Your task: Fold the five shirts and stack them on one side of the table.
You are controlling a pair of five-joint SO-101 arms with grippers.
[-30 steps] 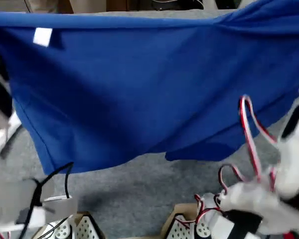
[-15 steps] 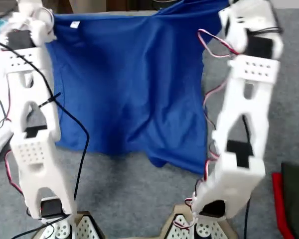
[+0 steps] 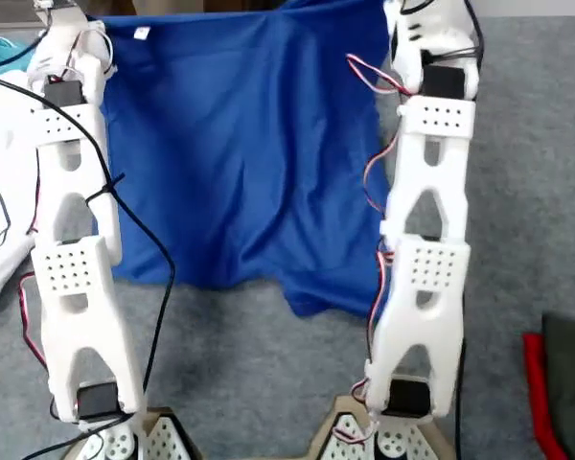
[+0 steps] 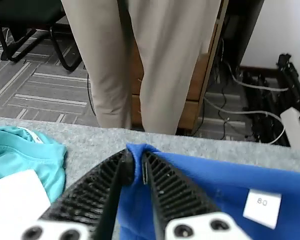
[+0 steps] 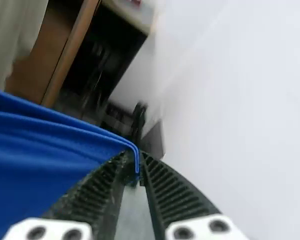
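Blue shirt (image 3: 249, 144) | far corners pinched in left claw (image 4: 136, 159) and right claw (image 5: 135, 162)

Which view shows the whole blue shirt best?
High view: the blue shirt hangs between the two grippers. The wrist views show the corners pinched by the left gripper and right gripper.

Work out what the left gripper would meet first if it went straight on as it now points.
The left gripper, shut on the blue shirt, points over the far edge of the grey table; likely first contact: the person's trousers beyond, though depth is unclear.
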